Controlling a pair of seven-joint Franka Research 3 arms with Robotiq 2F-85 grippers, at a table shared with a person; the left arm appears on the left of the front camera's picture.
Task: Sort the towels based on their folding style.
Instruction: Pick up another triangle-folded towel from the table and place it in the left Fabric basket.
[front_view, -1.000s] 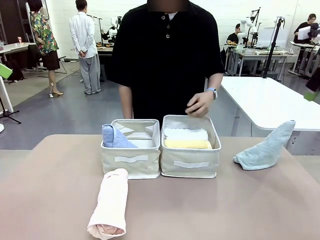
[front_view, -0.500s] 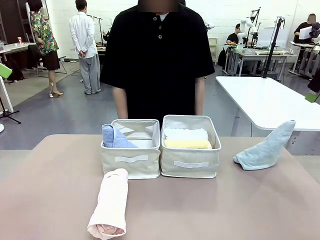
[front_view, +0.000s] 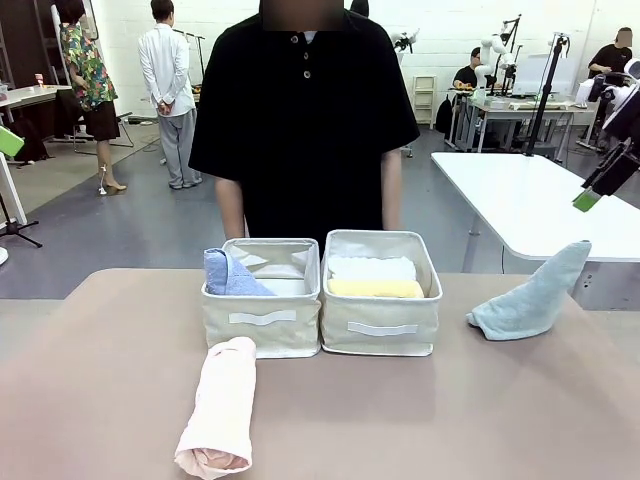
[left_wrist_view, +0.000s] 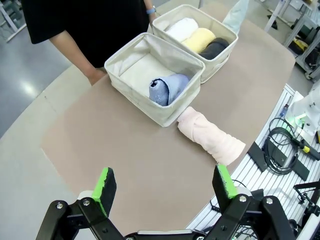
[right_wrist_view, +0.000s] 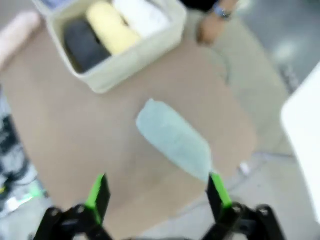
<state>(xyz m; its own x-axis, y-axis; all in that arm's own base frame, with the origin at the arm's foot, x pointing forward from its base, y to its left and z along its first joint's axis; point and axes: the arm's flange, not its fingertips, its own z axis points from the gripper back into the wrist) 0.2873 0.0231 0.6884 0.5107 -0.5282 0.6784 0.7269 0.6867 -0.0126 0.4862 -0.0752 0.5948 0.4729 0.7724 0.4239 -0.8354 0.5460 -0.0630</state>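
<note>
**Two lie loose, four tucked in**

The right gripper (right_wrist_view: 157, 192), fingers spread wide, hangs above the pale blue cone (front_view: 530, 295) of soft terry at the table's (front_view: 100, 380) right. The left gripper (left_wrist_view: 165, 186), equally slack, hovers well left of the pink roll (front_view: 220, 405), which butts the left basket (front_view: 262, 325), cream fabric holding a blue-grey cone (front_view: 228, 273). The right basket (front_view: 380, 330) holds the white roll (front_view: 372, 268), yellow roll (front_view: 375, 288) and grey roll (left_wrist_view: 214, 48).

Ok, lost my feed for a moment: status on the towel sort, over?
Left pincer open, empty; right pincer open above light blue cone. Pink roll and light blue cone loose on table; other towels in baskets. Person at far edge, clear of baskets.
</note>
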